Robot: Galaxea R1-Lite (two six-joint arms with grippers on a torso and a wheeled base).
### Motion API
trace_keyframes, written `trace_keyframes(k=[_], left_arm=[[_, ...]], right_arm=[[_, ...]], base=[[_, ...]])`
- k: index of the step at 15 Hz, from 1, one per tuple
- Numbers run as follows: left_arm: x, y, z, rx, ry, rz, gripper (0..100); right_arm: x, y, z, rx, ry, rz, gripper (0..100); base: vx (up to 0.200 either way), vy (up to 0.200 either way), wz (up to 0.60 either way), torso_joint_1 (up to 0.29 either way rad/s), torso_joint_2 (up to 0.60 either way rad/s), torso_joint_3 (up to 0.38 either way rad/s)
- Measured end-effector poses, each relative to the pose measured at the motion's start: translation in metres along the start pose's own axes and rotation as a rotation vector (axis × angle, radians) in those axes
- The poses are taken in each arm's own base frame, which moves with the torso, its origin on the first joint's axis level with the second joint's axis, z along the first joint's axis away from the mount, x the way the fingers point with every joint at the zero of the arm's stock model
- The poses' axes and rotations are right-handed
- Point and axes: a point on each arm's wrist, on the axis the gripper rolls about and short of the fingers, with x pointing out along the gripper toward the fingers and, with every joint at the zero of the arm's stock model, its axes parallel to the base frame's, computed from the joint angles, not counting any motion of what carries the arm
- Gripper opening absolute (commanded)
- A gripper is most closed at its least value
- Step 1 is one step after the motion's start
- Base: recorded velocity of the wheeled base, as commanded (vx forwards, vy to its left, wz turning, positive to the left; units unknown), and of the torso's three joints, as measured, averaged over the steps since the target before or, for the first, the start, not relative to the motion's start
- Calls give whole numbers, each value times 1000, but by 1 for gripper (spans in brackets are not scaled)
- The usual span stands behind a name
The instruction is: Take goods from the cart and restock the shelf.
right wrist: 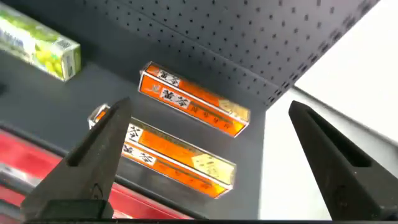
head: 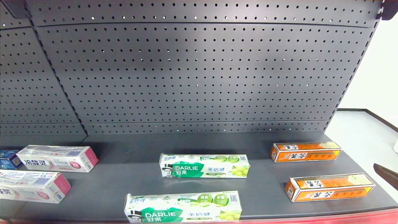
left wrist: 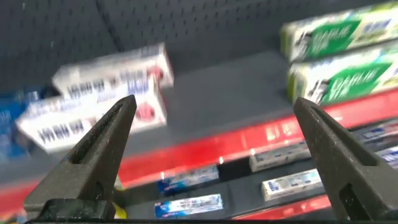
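Red-edged shelf (left wrist: pixel 224 93); left wrist view adds lower boxes (left wrist: pixel 289 185). Left claw (left wrist: pixel 214 102) and right claw (right wrist: pixel 209 104) gape wide.

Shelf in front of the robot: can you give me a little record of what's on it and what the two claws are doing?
shelf: dark metal shelf with a pegboard back
left side: rear white-and-pink box, front white-and-pink box, blue box at the far edge
middle: rear green box, front green box
right side: rear orange box, front orange box
left gripper: open, empty, facing the white-and-pink boxes
right gripper: open, empty, facing the orange boxes
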Motion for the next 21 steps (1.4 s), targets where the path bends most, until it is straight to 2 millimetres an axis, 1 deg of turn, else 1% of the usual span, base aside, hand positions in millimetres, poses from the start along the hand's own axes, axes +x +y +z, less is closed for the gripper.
trace_keyframes(k=[2, 3, 4, 8, 11, 13, 17, 19, 21], left_arm=[[16, 7, 34, 48, 32, -34, 100], [26, 9, 45, 110, 55, -54, 100], [37, 10, 49, 145, 89, -74, 100], [69, 9, 49, 199, 205, -150, 100], [95, 7, 44, 281, 297, -213, 100], [114, 3, 40, 299, 345, -265, 100], [150, -9, 31, 315, 384, -333, 100], [162, -13, 23, 320, 427, -353, 100], [167, -14, 17, 321, 467, -346, 100]], right_arm=[[12, 3, -10, 58, -15, -49, 100], [16, 5, -17, 63, 10, -60, 100], [19, 6, -21, 62, 29, -60, 100], [28, 8, -25, 64, 70, -64, 100], [37, 10, -26, 66, 89, -57, 100], [42, 11, -27, 69, 107, -53, 100], [46, 9, -30, 86, 135, -79, 100], [47, 7, -29, 90, 136, -94, 100], [47, 6, -28, 91, 134, -100, 100]], base=[[0, 0, 0, 0, 0, 0], [0, 0, 0, 0, 0, 0], [0, 0, 0, 0, 0, 0], [0, 0, 0, 0, 0, 0], [0, 0, 0, 0, 0, 0], [0, 0, 0, 0, 0, 0], [0, 0, 0, 0, 0, 0], [0, 0, 0, 0, 0, 0], [0, 0, 0, 0, 0, 0]])
